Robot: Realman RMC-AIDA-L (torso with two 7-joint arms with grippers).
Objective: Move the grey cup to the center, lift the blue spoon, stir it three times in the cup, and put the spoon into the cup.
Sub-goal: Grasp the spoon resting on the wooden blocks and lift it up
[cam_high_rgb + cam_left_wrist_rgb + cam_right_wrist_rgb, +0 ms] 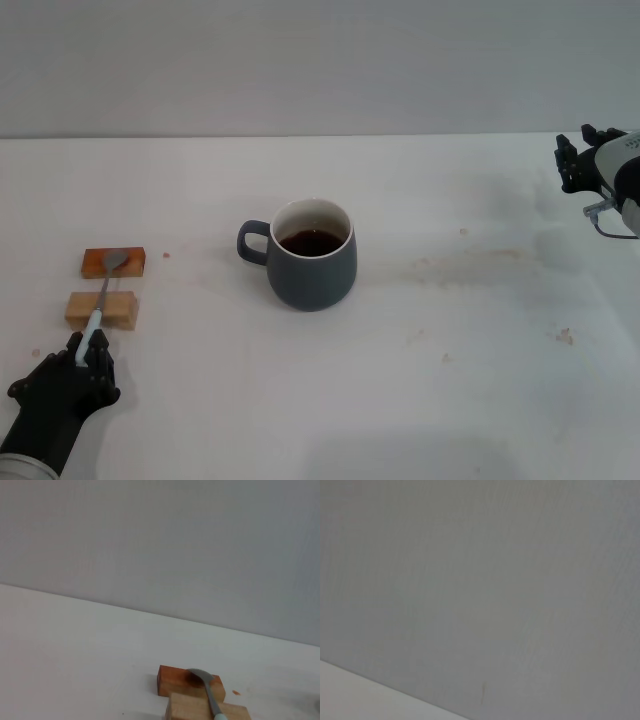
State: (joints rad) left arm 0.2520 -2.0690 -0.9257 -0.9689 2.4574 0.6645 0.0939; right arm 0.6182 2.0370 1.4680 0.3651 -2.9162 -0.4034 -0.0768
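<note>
Sitting near the middle of the tabletop [470,330], the grey cup [310,262] with its dark liquid looks already placed, so the first step appears done. The blue spoon [100,298] lies close to the left edge, bridging two small blocks: its metal bowl rests on the orange-brown block [113,262] and its pale handle crosses the tan block [100,308] toward the near edge. The left gripper [88,350] is at the handle's near end, its dark fingers clenched around the tip, yet the spoon has not left the blocks. By that reading the lift is only beginning; the three stirs and the final drop into the cup are all left to do. The right gripper [580,160] hangs parked above the far right corner, its fingers partly open.

Only the head view shows the cup, both arms and the grasp itself. The left wrist view shows none of its own fingers, but gives a close look at the spoon's bowl lying on the orange-brown block. The right wrist view offers only the blank wall and a sliver of table.
</note>
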